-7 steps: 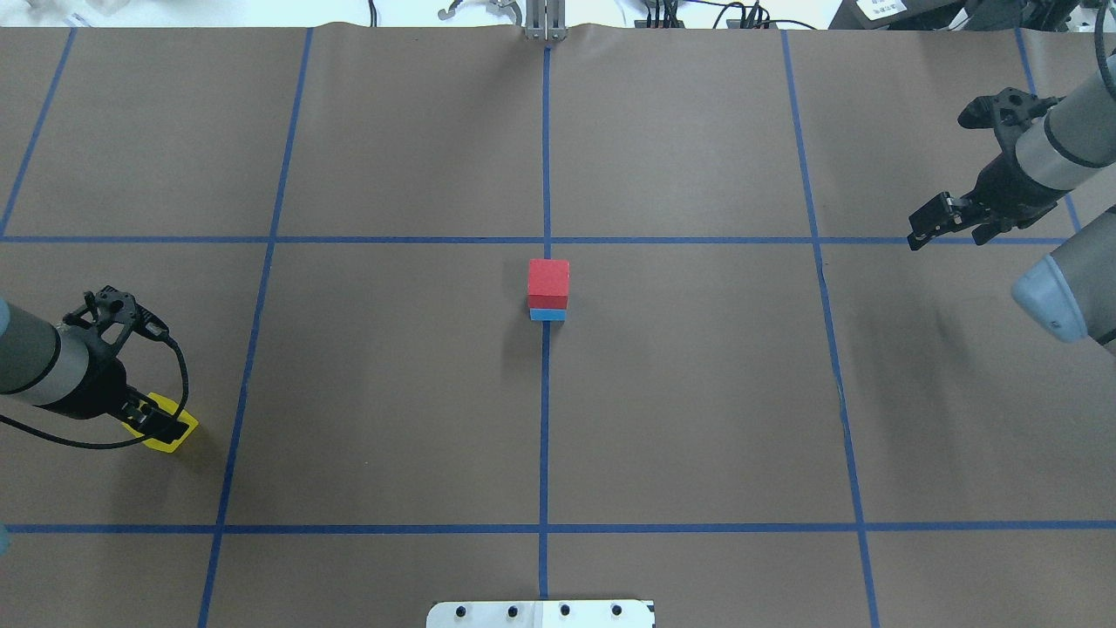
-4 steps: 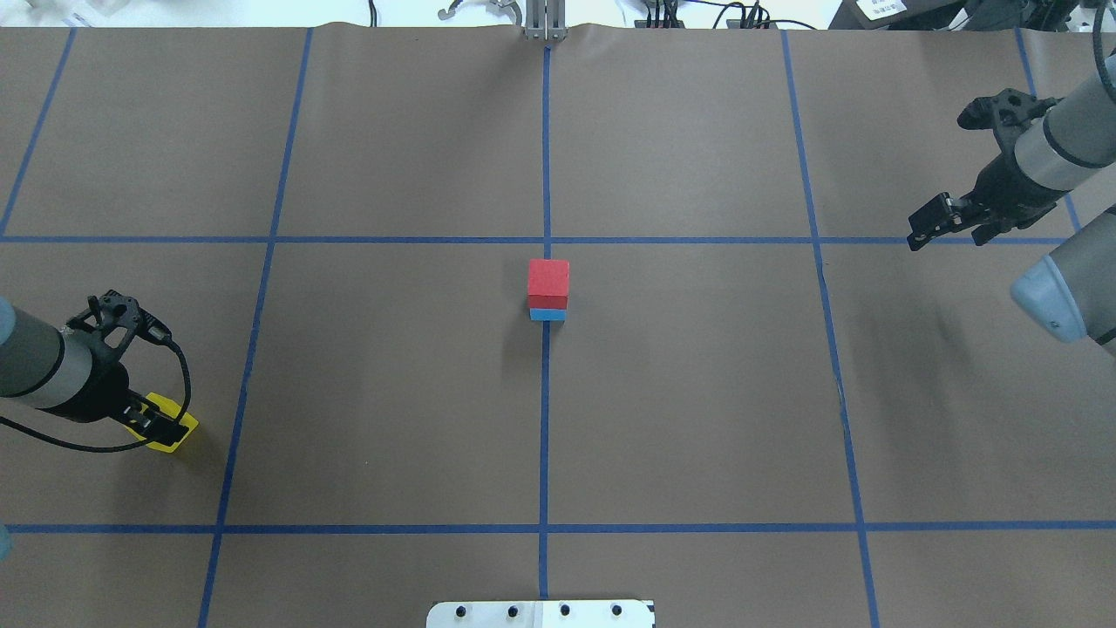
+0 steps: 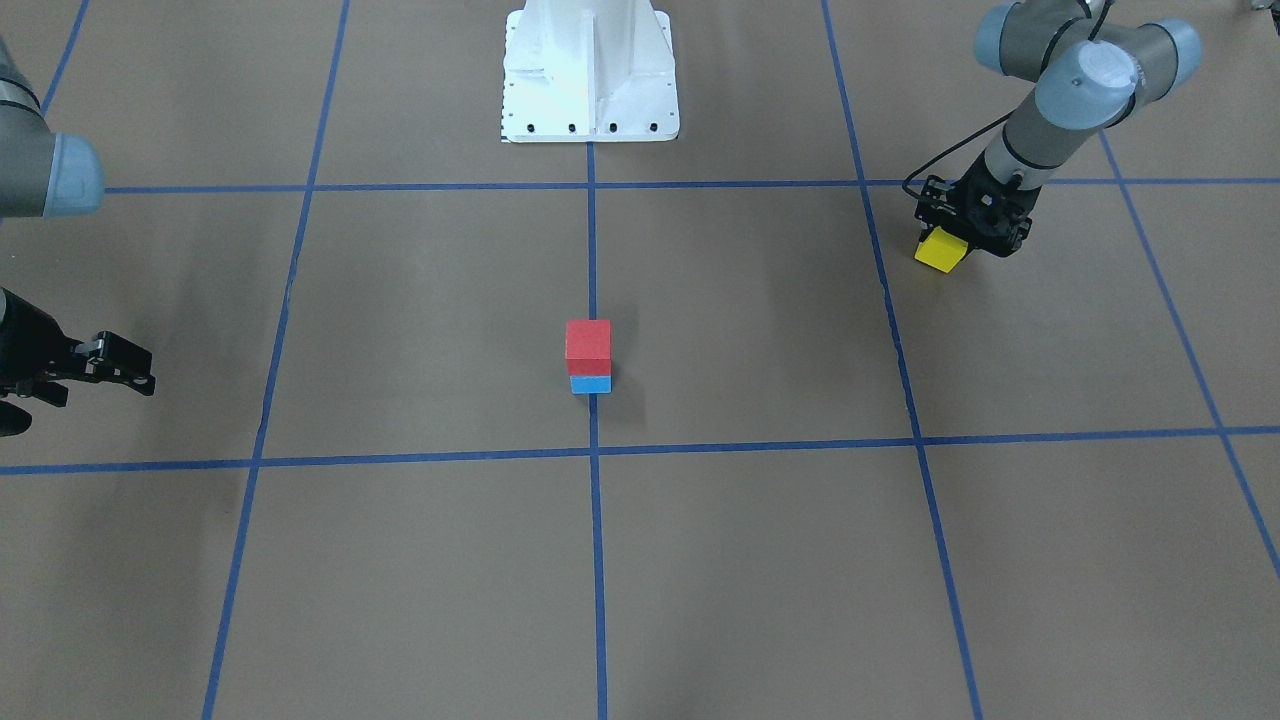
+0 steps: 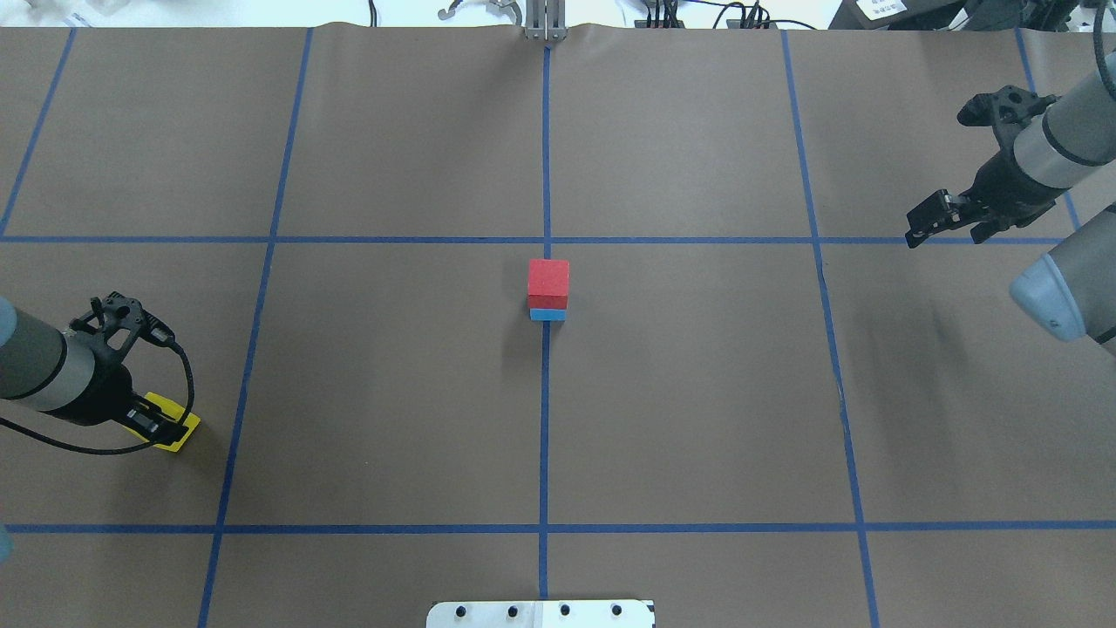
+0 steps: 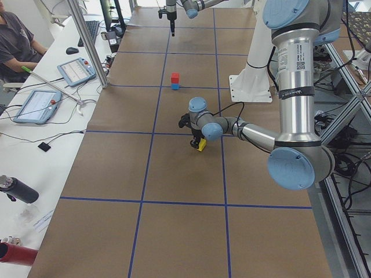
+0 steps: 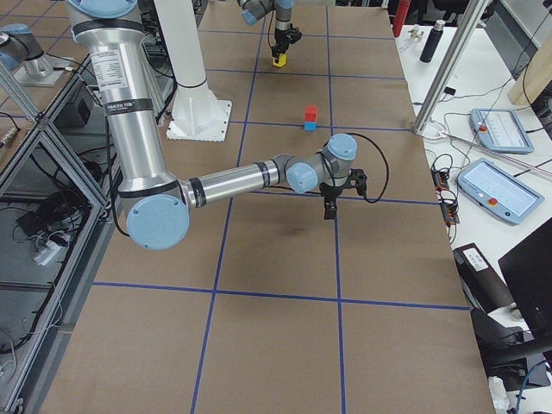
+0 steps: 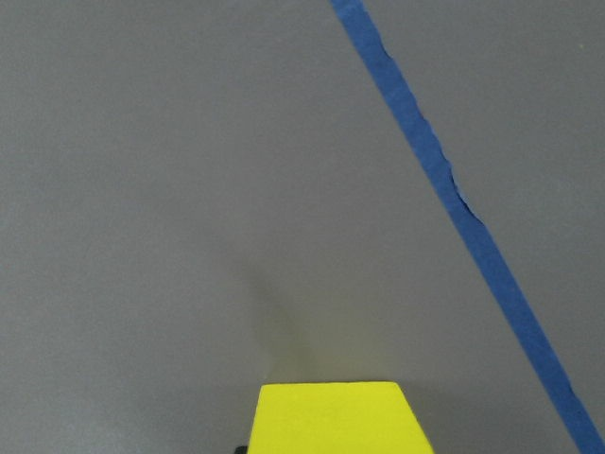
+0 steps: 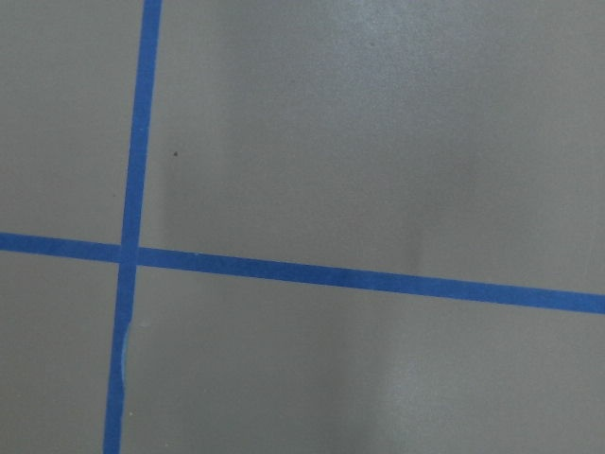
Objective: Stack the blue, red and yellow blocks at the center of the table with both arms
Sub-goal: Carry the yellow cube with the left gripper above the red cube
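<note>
A red block [image 4: 548, 279] sits on a blue block [image 4: 547, 315] at the table's centre, also in the front view with red [image 3: 588, 340] over blue [image 3: 590, 384]. My left gripper [image 4: 159, 425] is shut on the yellow block [image 4: 180, 429] at the table's left side, low over the paper. The block fills the bottom of the left wrist view [image 7: 331, 418] and shows under the gripper in the front view [image 3: 941, 250]. My right gripper [image 4: 952, 228] is open and empty, far right of the stack.
Blue tape lines [image 4: 546, 419] divide the brown paper into squares. The white robot base [image 3: 590, 70] stands at the near edge. Operator desks with tablets [image 5: 75, 70] line the far side.
My left arm has shifted slightly, and the yellow block has moved a little with it. My right arm has not moved. The red and blue stack has not moved.
</note>
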Controlling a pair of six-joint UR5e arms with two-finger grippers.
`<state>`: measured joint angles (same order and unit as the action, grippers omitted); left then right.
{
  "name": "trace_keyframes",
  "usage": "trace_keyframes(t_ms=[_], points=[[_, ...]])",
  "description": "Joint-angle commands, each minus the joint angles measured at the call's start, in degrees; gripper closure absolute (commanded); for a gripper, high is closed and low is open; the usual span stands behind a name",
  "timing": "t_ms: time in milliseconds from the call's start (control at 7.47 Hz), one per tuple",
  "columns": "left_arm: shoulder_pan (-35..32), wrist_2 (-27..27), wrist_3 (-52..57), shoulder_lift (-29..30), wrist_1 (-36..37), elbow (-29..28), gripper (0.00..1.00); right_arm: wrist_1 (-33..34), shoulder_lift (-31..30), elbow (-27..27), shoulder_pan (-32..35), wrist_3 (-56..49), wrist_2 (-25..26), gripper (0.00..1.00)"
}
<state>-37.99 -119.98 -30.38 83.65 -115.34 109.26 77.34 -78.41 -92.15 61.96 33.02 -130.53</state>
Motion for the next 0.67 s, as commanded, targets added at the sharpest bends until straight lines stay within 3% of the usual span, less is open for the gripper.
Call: trace_keyframes(t_ms=[0, 268, 535], points=[[-0.8, -2.3, -1.7, 10.9, 18.8, 7.2, 1.00, 0.0, 0.1, -0.3, 0.0, 0.2, 0.0, 0.01], [-0.6, -1.8, -18.8, 32.6, 35.3, 5.3, 1.00, -1.5, -0.6, -0.1, 0.3, 0.1, 1.1, 0.01], [-0.5, -0.8, -25.1, 47.9, 39.2, -5.7, 1.00, -2.0, -0.6, 0.0, 0.4, 0.1, 1.7, 0.01]])
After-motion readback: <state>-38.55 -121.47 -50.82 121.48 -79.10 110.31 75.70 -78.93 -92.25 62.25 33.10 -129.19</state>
